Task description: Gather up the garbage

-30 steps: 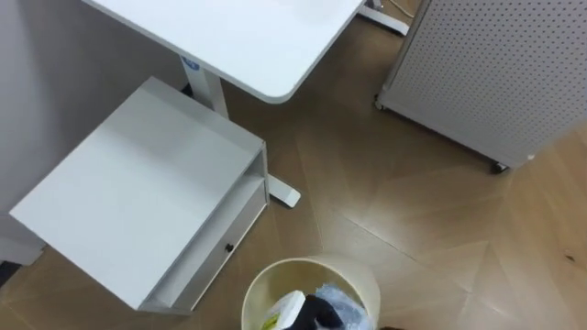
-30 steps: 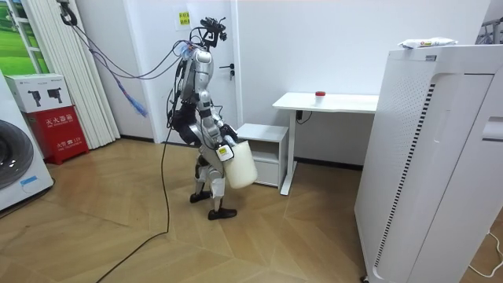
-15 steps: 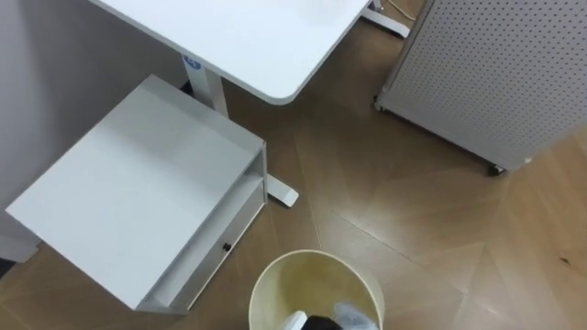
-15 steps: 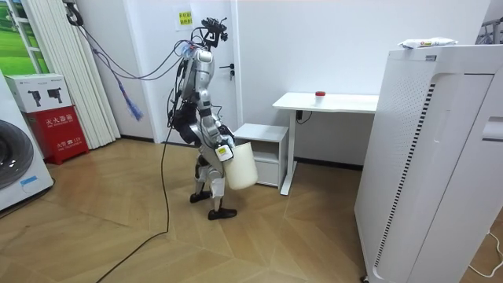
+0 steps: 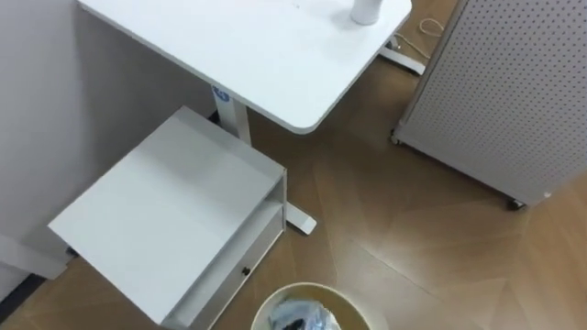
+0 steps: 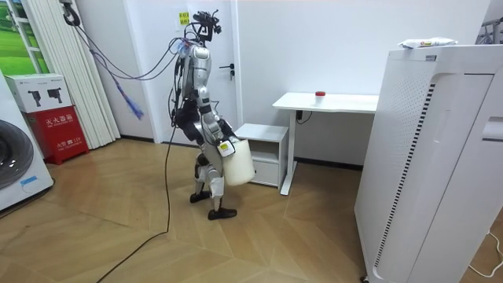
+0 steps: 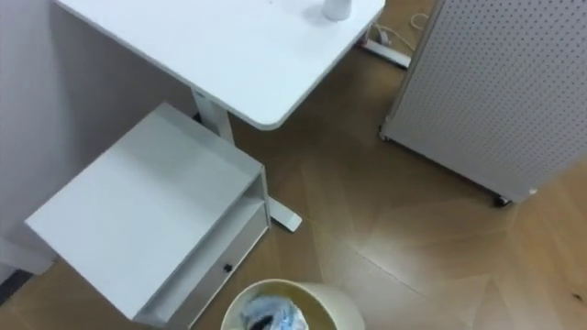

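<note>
Robot stands upright on the wood floor, just beside a low white cabinet, facing a white desk.

Right hand: against the upper wall of a cream bin, which hangs at hip height in front of the body. The hand is too small in the room view to read; cannot tell how far the fingers are open or whether they wrap the rim.

Garbage: crumpled white and bluish scraps with a dark piece, lying inside the bin. From the head camera the bin's rim shows at the near edge, right of the cabinet's near corner.

Surroundings: tabletop lies far and left, and its rounded corner overhangs the floor past the cabinet's far side. A small white object sits near the tabletop's right-hand edge. To the right stands a white perforated panel on castors, well apart from the bin.
</note>
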You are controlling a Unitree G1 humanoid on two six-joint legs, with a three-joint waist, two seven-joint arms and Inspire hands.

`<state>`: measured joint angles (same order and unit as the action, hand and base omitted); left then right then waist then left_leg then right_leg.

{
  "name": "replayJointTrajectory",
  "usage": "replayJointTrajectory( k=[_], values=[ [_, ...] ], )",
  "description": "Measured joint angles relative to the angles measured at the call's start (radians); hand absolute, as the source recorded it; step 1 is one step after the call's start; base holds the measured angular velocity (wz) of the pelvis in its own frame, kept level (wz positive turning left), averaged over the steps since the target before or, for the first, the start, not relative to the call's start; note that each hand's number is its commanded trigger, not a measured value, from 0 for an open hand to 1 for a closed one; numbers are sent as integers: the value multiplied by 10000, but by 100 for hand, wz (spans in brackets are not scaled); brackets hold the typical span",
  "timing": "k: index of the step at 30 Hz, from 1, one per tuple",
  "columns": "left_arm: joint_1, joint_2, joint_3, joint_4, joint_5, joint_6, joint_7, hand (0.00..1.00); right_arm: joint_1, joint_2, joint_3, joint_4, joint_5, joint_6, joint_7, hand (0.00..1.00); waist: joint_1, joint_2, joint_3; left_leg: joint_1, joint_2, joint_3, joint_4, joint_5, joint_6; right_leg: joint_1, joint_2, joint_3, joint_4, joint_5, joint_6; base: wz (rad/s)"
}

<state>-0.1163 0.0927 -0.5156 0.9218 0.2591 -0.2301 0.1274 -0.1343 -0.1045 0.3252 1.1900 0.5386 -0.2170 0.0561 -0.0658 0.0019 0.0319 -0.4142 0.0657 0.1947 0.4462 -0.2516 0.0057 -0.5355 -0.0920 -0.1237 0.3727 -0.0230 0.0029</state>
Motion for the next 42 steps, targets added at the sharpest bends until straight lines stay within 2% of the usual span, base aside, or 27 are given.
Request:
replayJointTrajectory(
  k=[5,8,10,13,15,18,21,24,28,30,33,37,38,39,40,41,42],
  values=[
    [48,118,559,-346,120,-46,257,0,94,-238,-783,115,43,18,114,100,150,50,-5,1063,-208,273,-716,88,56,705,-133,77,-156,-90,137,-11],
    [51,117,896,-577,183,-75,421,0,394,-262,-1082,-189,44,48,103,100,131,52,-12,1665,-246,348,-1056,86,63,1217,-132,43,-350,-120,184,-9],
    [142,146,1106,-910,195,-77,522,0,634,-279,-1146,-444,11,109,103,100,125,46,-49,2009,-251,427,-1249,87,64,1489,-109,34,-485,-128,206,-14],
    [410,222,1611,-1757,304,-81,846,0,922,-279,-1219,-721,-76,183,119,100,126,17,-79,2596,-247,731,-1502,84,64,1848,-99,-149,-620,-121,202,-33],
    [714,413,1895,-2350,333,-90,991,0,1001,-282,-1217,-779,-334,311,113,100,222,-20,-109,3281,-216,1304,-1856,65,39,2080,-63,-339,-590,-80,132,-69],
    [1028,550,2389,-2994,393,-95,1089,0,1022,-289,-1217,-1004,-708,377,112,100,191,-70,-139,3693,-161,1720,-1966,-61,15,2174,-122,-992,-458,-44,-57,-53],
    [1217,700,2371,-3624,387,-96,1177,0,1027,-302,-1217,-1009,-771,440,111,100,123,-113,-175,4077,-26,1903,-2162,-120,-16,2551,-88,-1321,-662,-15,-141,-19],
    [1239,738,2377,-3757,386,-97,1369,0,1037,-341,-1215,-1009,-775,444,99,100,151,-88,-211,4586,66,2168,-2260,-159,-83,2986,29,-1523,-859,33,-209,-19],
    [1464,810,2506,-4465,241,-95,1572,0,1047,-345,-1218,-1024,-779,435,127,100,157,-74,-246,4789,114,2378,-2278,-208,-167,3116,203,-1529,-1004,97,-284,-23],
    [1481,804,2682,-5060,54,-102,1748,0,1051,-348,-1221,-1046,-820,434,115,100,137,-56,-248,4809,248,2443,-2258,-220,-204,3110,267,-1548,-1020,123,-328,-14],
    [1437,810,2939,-5642,67,-177,2134,0,1057,-442,-1218,-1161,-1006,434,106,100,97,-38,-242,4851,320,2581,-2237,-241,-260,3091,320,-1634,-1013,121,-410,-12],
    [1482,795,3141,-5919,85,-352,2441,0,1234,-524,-1222,-1447,-1193,434,109,100,109,-25,-236,4985,546,2835,-2209,-377,-413,3211,384,-2179,-947,-9,-653,-14],
    [1490,782,3206,-5919,69,-380,2517,0,1255,-520,-1234,-1478,-1330,434,115,100,165,-27,-228,5098,684,3005,-2109,-456,-524,3278,420,-2431,-793,-160,-784,-24],
    [1520,773,3332,-5919,57,-383,2532,0,1255,-521,-1249,-1487,-1508,434,128,100,191,-49,-219,5247,814,3137,-1888,-599,-661,3282,417,-2608,-408,-488,-905,-28],
    [1536,773,3412,-5918,45,-385,2533,0,1270,-521,-1244,-1490,-1519,434,141,100,192,-51,-220,5317,882,3195,-1704,-672,-750,3282,442,-2622,-211,-661,-950,-28],
    [1538,796,3561,-5942,-148,-404,2547,0,1284,-510,-1230,-1499,-1565,434,200,100,180,-60,-218,5245,1089,3247,-1003,-869,-906,3279,536,-2530,32,-1064,-1000,-23],
    [1533,859,3703,-5935,-352,-411,2572,0,1295,-427,-1215,-1496,-1649,434,270,100,180,-226,-175,4717,1477,3084,609,-852,-844,3249,616,-2072,226,-1420,-1044,-24]
  ],
)
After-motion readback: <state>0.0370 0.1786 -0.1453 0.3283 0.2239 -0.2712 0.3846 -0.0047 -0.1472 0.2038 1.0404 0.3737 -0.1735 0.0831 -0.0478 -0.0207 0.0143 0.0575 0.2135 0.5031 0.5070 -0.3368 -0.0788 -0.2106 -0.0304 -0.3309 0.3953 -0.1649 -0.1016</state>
